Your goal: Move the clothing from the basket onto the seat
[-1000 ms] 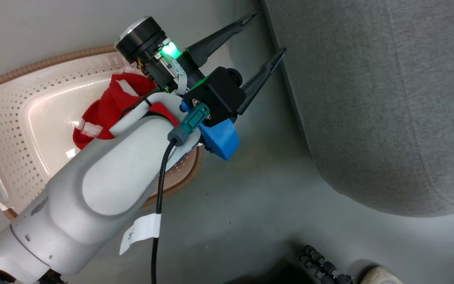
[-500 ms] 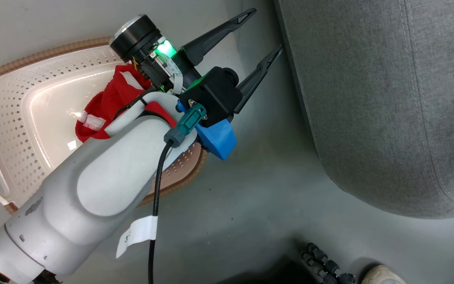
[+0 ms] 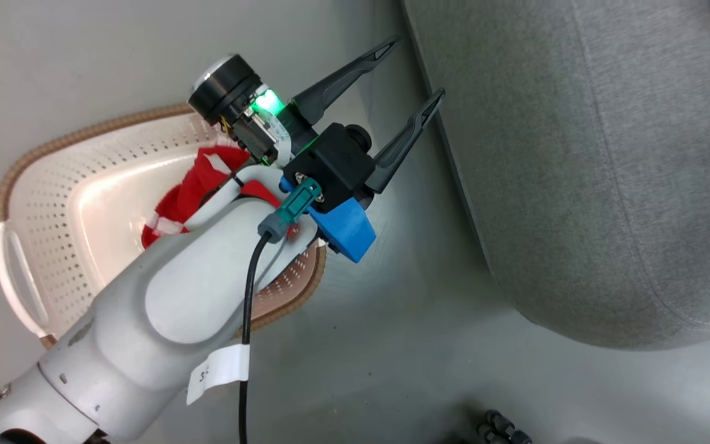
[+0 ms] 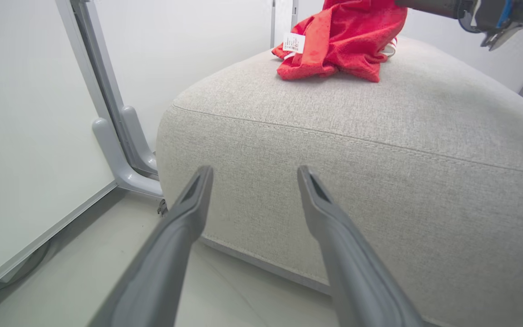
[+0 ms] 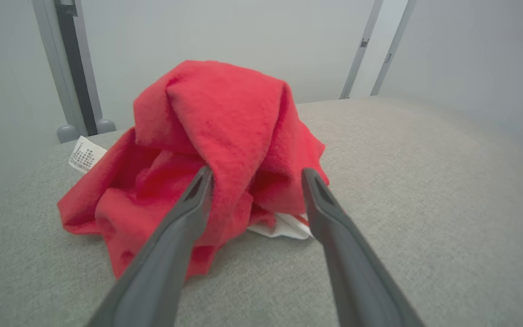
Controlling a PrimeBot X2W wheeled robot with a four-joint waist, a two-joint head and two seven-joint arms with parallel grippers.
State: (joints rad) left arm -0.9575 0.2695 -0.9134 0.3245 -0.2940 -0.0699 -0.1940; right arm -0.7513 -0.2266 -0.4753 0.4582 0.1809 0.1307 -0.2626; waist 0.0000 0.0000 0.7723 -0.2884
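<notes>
The basket's (image 3: 47, 209) garment (image 3: 191, 185) lay behind the open left gripper (image 3: 418, 66), under its forearm; the right gripper (image 5: 257, 171), open too, faced the seat (image 5: 425, 181).

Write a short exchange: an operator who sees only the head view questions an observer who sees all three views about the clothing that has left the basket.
Operator: Has any clothing reached the seat?
Observer: Yes. The left wrist view shows a red garment crumpled on top of it, with a white tag showing at one side.
Operator: Is the right gripper gripping that garment?
Observer: No. In the right wrist view the right gripper is open, its two fingers well apart and pointing at the heap.
</notes>
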